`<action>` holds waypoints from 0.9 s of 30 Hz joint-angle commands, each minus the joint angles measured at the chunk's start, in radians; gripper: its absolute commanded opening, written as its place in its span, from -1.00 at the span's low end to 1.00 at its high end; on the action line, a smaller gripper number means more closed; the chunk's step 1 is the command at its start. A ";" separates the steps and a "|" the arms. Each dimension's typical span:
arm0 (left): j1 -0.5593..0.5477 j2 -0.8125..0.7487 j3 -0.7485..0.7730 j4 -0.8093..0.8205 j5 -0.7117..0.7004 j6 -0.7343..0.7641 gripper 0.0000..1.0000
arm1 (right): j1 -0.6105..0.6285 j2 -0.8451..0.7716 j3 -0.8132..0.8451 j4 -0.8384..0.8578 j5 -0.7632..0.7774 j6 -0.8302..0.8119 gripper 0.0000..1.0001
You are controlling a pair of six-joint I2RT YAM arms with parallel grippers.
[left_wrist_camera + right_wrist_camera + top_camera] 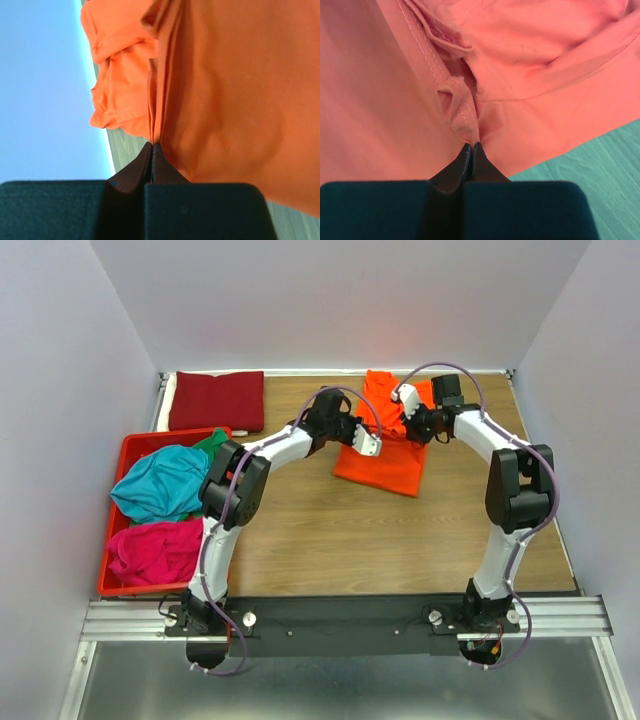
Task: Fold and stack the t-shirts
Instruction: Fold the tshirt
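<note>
The bright orange t-shirt [385,462] lies partly folded at the back middle of the wooden table, with more of its cloth bunched behind it toward the back wall. My left gripper [368,443] is at its left upper edge. In the left wrist view it [152,145] is shut on a thin fold of orange cloth [225,100]. My right gripper [408,425] is close beside it and, in the right wrist view, [472,145] is shut on a stitched hem of the same shirt [380,100]. A dark red t-shirt [217,400] lies folded at the back left.
A red plastic crate [128,447] stands at the left edge, holding a teal t-shirt [160,483], a magenta one [155,550] and a bit of green cloth [212,440]. Grey walls close in the table on three sides. The arm bases sit on the near rail [340,620].
</note>
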 commanded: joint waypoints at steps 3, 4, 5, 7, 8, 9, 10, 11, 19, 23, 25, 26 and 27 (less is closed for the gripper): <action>0.003 0.032 0.028 0.209 -0.083 -0.254 -0.24 | -0.009 0.055 0.056 -0.014 0.058 0.050 -0.71; 0.001 0.032 0.031 0.236 -0.109 -0.303 -0.12 | -0.010 0.058 0.060 -0.011 0.074 0.060 -0.57; 0.003 0.031 0.043 0.269 -0.134 -0.350 -0.01 | -0.013 0.058 0.063 -0.006 0.109 0.073 -0.37; 0.001 0.018 0.063 0.290 -0.221 -0.440 0.21 | -0.025 0.034 0.047 0.038 0.174 0.128 0.34; 0.003 0.009 0.065 0.331 -0.263 -0.475 0.27 | -0.030 0.019 0.033 0.058 0.196 0.145 0.43; 0.003 -0.002 0.066 0.344 -0.351 -0.515 0.30 | -0.035 0.003 0.004 0.095 0.216 0.169 0.51; 0.004 -0.029 0.060 0.365 -0.411 -0.521 0.30 | -0.041 -0.033 -0.012 0.112 0.259 0.183 0.53; 0.006 -0.047 0.050 0.375 -0.433 -0.527 0.31 | -0.042 -0.047 -0.024 0.124 0.276 0.194 0.55; 0.000 -0.433 -0.416 0.383 -0.232 -0.248 0.31 | -0.050 -0.254 -0.215 0.101 -0.061 0.125 0.58; -0.028 -0.601 -0.665 0.297 -0.076 -0.002 0.25 | -0.044 -0.392 -0.375 -0.075 -0.422 -0.235 0.78; -0.045 -0.632 -0.728 0.271 -0.053 0.017 0.23 | -0.018 -0.441 -0.444 -0.094 -0.448 -0.375 0.88; -0.048 -0.631 -0.733 0.239 -0.042 0.017 0.21 | -0.001 -0.446 -0.466 -0.091 -0.407 -0.398 0.89; -0.053 -0.625 -0.737 0.228 -0.036 0.019 0.19 | 0.016 -0.436 -0.482 -0.086 -0.370 -0.397 0.88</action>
